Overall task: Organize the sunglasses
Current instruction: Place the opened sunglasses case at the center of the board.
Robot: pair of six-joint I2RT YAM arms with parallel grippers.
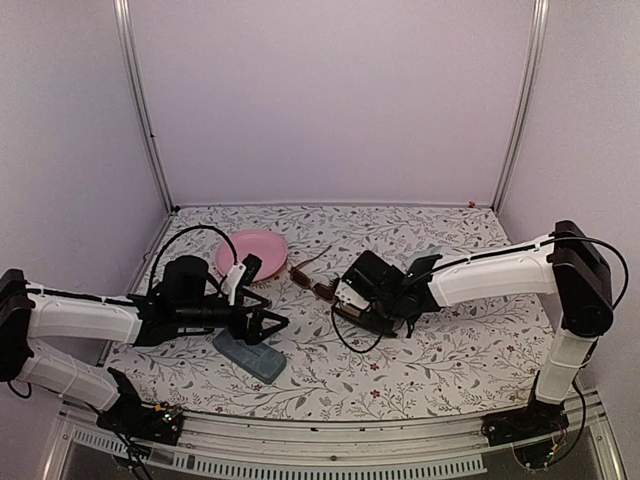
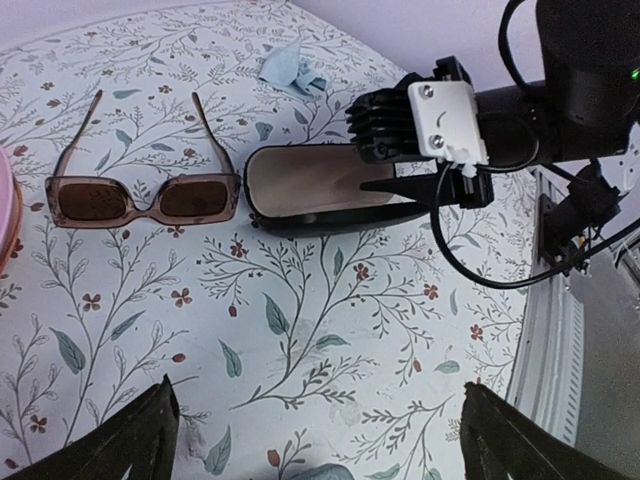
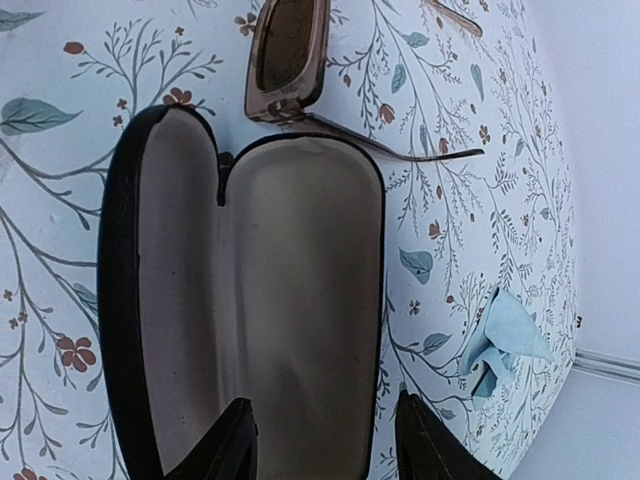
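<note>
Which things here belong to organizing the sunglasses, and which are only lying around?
For the job:
- reddish-brown sunglasses
- probably the open black case beside them

Lying about:
- pink plate
- blue cloth
- grey-blue case

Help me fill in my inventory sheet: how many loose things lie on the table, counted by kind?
sunglasses: 1
glasses cases: 2 (open black case, grey-blue case)
pink plate: 1
blue cloth: 1
Total: 5
</note>
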